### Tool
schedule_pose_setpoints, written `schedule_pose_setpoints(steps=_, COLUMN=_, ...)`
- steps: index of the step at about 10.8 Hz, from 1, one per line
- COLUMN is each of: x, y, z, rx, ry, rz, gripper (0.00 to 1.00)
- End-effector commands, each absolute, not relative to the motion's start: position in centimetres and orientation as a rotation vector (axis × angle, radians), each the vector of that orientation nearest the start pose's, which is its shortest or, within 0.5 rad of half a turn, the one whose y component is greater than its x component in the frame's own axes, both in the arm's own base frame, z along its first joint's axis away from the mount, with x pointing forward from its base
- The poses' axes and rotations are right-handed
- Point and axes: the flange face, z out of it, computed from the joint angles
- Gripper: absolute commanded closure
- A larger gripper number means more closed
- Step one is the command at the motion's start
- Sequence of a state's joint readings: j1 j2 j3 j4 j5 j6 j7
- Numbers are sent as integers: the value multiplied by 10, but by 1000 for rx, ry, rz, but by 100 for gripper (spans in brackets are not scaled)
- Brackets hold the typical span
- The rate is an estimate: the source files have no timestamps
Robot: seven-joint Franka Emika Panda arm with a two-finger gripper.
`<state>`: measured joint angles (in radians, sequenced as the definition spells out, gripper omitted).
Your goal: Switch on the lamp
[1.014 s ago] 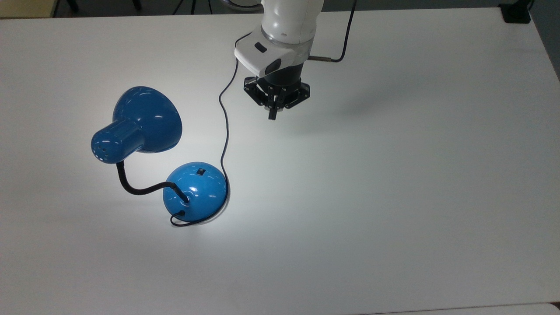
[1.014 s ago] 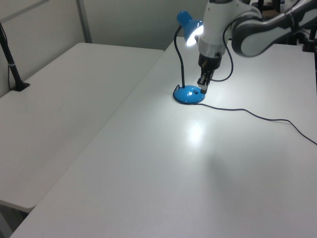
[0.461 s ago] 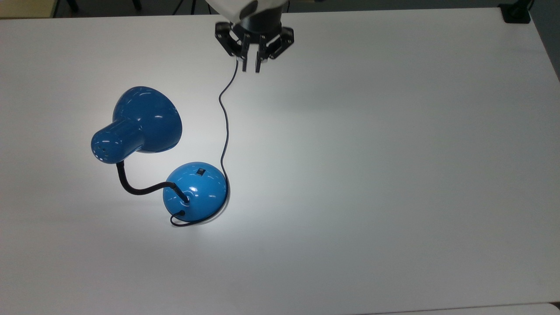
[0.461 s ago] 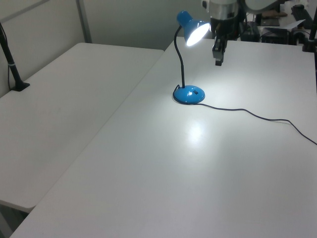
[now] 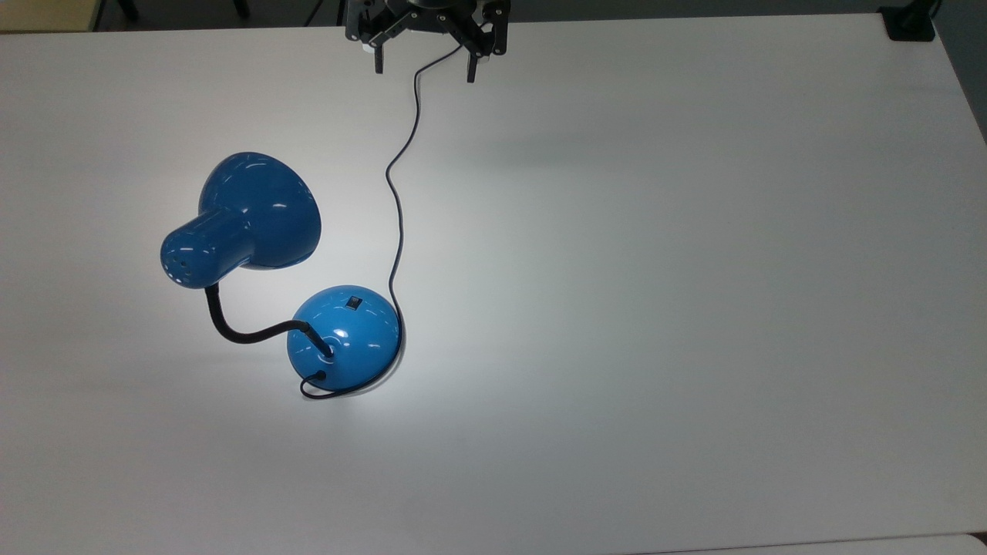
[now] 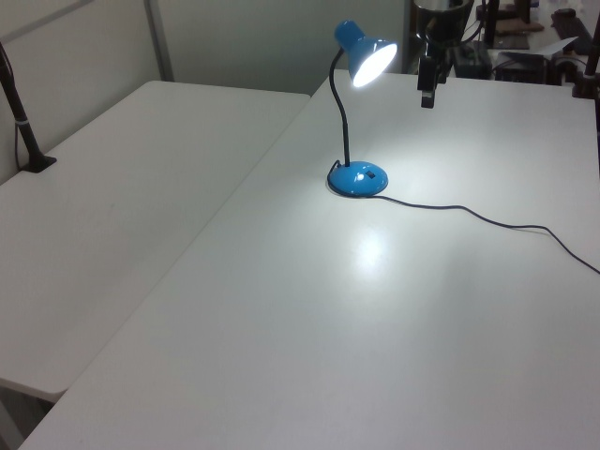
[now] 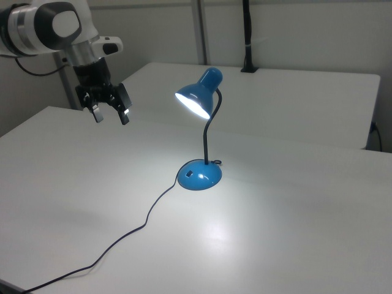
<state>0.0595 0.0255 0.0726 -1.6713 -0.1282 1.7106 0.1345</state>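
The blue lamp is lit and throws a bright patch on the white table [image 5: 694, 308]. Its bell shade [image 5: 250, 208] hangs over the top view's left. The black gooseneck [image 5: 239, 331] curves to the domed base [image 5: 347, 339], which carries a small black switch [image 5: 353, 302]. A thin black cord [image 5: 397, 200] runs from the base toward the far edge. My gripper [image 5: 424, 68] hovers open at that far edge, above the cord and well away from the base. In the right view the gripper [image 7: 111, 115] sits high to the left of the lamp [image 7: 199, 174]. In the left view the gripper [image 6: 427, 89] is right of the shade [image 6: 367, 58].
A black clamp [image 5: 910, 23] sits at the table's far right corner in the top view. A second white table [image 6: 141, 169] adjoins in the left view, with a black post [image 6: 23, 122] on it. The cord [image 6: 525, 228] trails across the table.
My gripper has risen from near the lamp base and pulled back to the table's far edge. Its fingers went from shut to wide open. The lamp stays lit and still.
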Motion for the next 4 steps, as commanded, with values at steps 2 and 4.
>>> schedule_pose_setpoints(steps=2, x=555, y=41, z=592, rx=-3248, ry=23, rz=-8, gripper=0)
schedule_pose_setpoints(steps=4, x=556, y=42, z=598, rx=-3246, ry=24, rz=-28, gripper=0)
